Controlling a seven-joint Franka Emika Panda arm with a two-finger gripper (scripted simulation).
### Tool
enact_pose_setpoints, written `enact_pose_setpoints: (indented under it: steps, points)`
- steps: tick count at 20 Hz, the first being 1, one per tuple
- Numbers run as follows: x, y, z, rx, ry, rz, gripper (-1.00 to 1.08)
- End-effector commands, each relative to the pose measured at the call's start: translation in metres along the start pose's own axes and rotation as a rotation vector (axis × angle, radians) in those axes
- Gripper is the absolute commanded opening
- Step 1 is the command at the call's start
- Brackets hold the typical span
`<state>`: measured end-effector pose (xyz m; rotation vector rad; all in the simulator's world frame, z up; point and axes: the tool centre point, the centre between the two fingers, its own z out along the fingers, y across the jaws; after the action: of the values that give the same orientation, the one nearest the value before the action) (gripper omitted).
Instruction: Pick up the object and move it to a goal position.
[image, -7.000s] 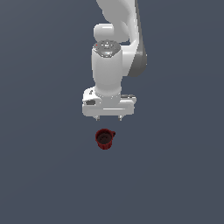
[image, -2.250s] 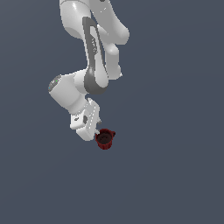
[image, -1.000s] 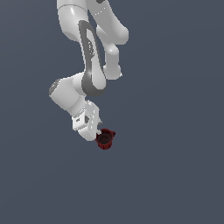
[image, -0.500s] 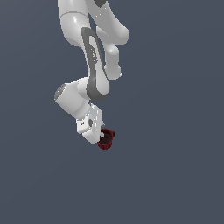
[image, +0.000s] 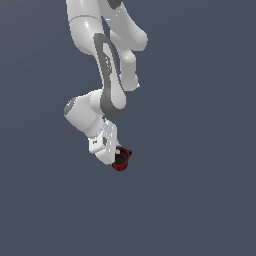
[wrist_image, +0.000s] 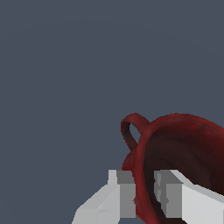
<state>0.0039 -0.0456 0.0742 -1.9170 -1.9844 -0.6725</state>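
The dark red mug (wrist_image: 175, 162) sits on the grey floor; its rigid, thin, likely slippery wall is straddled by the narrowly parted gripper (wrist_image: 144, 192), one finger inside, a sensible hold

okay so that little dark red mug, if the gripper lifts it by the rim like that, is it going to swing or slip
The mug looks rigid, so its wall probably won't flex. The gripper straddles only one side of the rim, one finger inside, so the mug may pivot once lifted. Its surface looks smooth, so slipping seems possible. Its side handle adds weight off-centre, likely slight.
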Motion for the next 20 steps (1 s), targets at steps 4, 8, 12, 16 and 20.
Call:
enact_pose_setpoints:
  steps: [4,8,12,16,20]
  points:
    - [0.000,0.000,0.000,0.001,0.000,0.000,-1.00]
    - [0.007,-0.002,0.000,0.001,0.000,0.000,-1.00]
    - [0.024,-0.006,0.000,0.001,-0.001,0.000,-1.00]
    - [0.052,-0.013,-0.001,0.002,-0.002,0.000,-1.00]
    - [0.092,-0.022,-0.002,0.003,-0.004,0.000,-1.00]
